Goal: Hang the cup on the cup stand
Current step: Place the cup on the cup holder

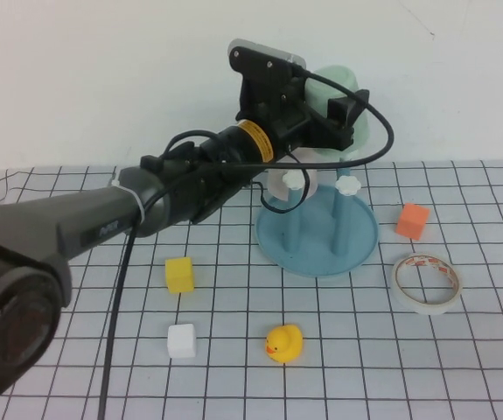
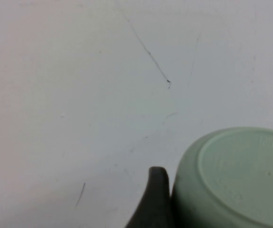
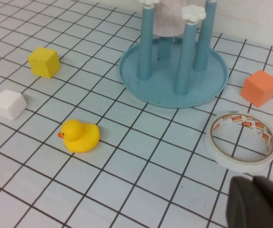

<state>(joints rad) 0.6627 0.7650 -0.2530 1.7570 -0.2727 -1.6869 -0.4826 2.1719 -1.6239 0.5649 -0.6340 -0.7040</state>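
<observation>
cup (image 1: 343,92) upside down, held in left pincer (image 1: 343,109) spread wide around its sides, raised above cup stand (image 1: 356,249) near counter's (image 1: 234,376) far edge, over the white-capped pegs. finger (image 2: 155,199) pressed against cup wall. right pincer (image 3: 257,204) shut, empty, raised at near right corner beside tape roll (image 1: 426,282). toward near edge: rubber duck (image 1: 284,343), white cube (image 1: 181,340), yellow cube (image 1: 179,274); orange cube (image 1: 412,221) at stand's right.

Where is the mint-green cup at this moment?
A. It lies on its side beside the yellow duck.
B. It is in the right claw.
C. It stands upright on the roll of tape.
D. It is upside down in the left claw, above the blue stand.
D: the cup sits bottom-up in the left claw, raised over the cup stand.
</observation>
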